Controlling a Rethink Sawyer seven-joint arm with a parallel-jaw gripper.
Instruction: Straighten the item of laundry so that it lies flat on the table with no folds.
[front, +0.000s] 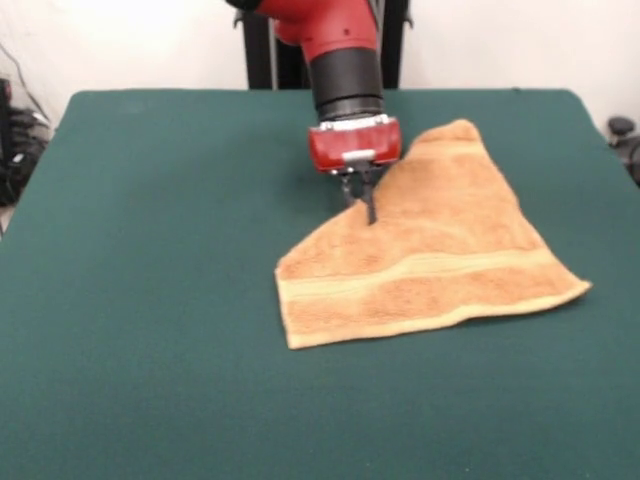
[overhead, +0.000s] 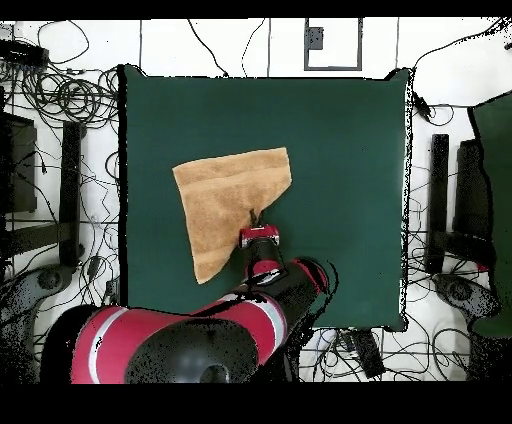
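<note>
The orange-tan towel (front: 430, 250) lies right of the middle of the green table (front: 150, 250). It forms a rough triangle, and its long left side runs diagonally like a fold line. A woven band stripe crosses it near the front edge. My gripper (front: 362, 208) points down at a slant on that diagonal edge, with its fingers close together and pinching the cloth at table height. In the overhead view the towel (overhead: 225, 195) is left of the table's (overhead: 340, 150) centre, and the gripper (overhead: 255, 215) is at the towel's lower right edge.
The red and black arm (front: 335, 50) comes down from the far side. Black stands (overhead: 440, 200) and cables (overhead: 70, 100) ring the table on the floor.
</note>
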